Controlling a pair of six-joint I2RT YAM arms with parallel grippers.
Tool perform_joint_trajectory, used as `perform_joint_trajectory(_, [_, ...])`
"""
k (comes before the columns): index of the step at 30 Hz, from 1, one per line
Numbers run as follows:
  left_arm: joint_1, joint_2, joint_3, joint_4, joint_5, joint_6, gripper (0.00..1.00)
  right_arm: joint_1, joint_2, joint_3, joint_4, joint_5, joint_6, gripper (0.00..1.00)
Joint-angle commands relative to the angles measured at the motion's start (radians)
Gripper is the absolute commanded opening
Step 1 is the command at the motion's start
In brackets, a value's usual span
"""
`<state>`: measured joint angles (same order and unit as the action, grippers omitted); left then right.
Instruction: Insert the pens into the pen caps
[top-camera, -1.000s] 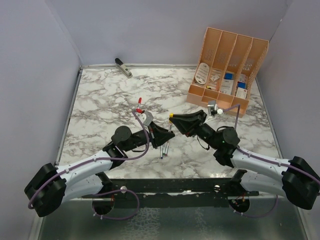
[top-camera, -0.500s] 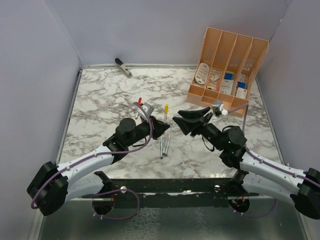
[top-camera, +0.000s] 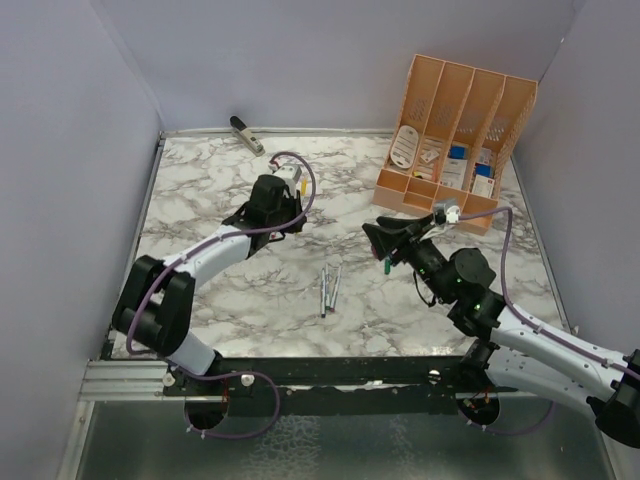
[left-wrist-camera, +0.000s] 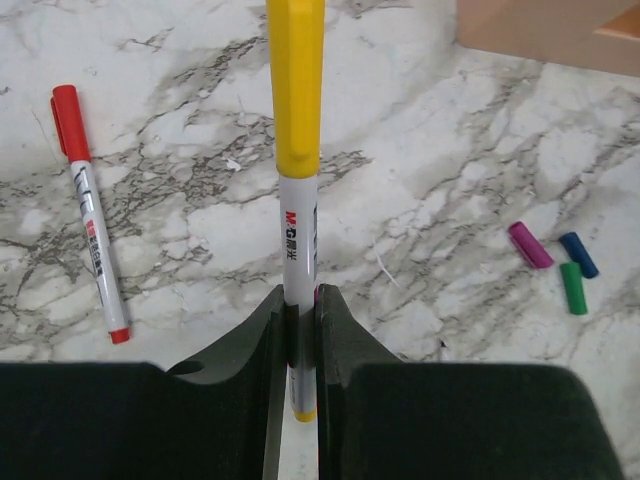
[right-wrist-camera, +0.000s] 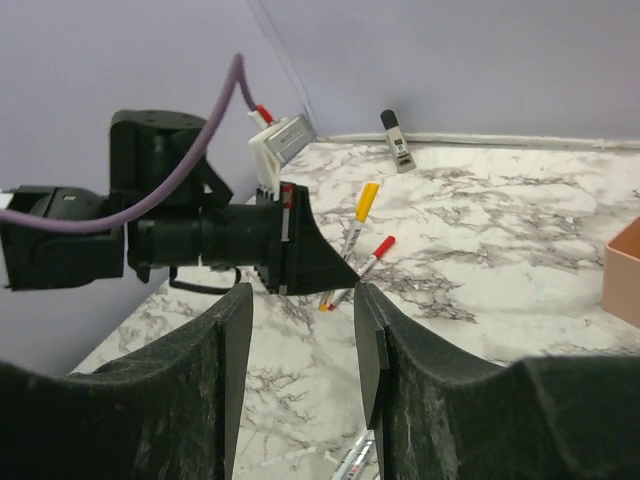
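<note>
Farther back now, left claw (left-wrist-camera: 298, 300), yellow pen (left-wrist-camera: 296, 150)

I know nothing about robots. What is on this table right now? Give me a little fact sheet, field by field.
Left tool: shut on the yellow-capped pen, cap end pointing out past the fingers
Right tool: open, holding nothing
Red-capped pen: lying flat on the marble table
Loose caps: purple cap, blue cap and green cap, close together on the table
Loose pens: lying side by side between the arms
Peach organiser: far right corner
</note>
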<state>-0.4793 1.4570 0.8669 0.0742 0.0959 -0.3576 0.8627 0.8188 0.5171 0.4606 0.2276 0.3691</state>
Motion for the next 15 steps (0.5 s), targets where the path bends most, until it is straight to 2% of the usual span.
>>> perform_joint_trajectory(1, [0.023, 0.164, 0.158, -0.205, -0.045, 0.080, 0.00, 0.004, -0.017, 0.016, -0.072, 0.044, 0.003, 0.44])
perform_joint_trajectory(7, [0.041, 0.315, 0.265, -0.262, -0.087, 0.093, 0.00, 0.004, -0.030, -0.005, -0.073, 0.033, 0.020, 0.44])
perform_joint_trajectory(15, [0.057, 0.422, 0.322, -0.267, -0.114, 0.089, 0.00, 0.004, -0.033, -0.016, -0.081, 0.024, 0.033, 0.44])
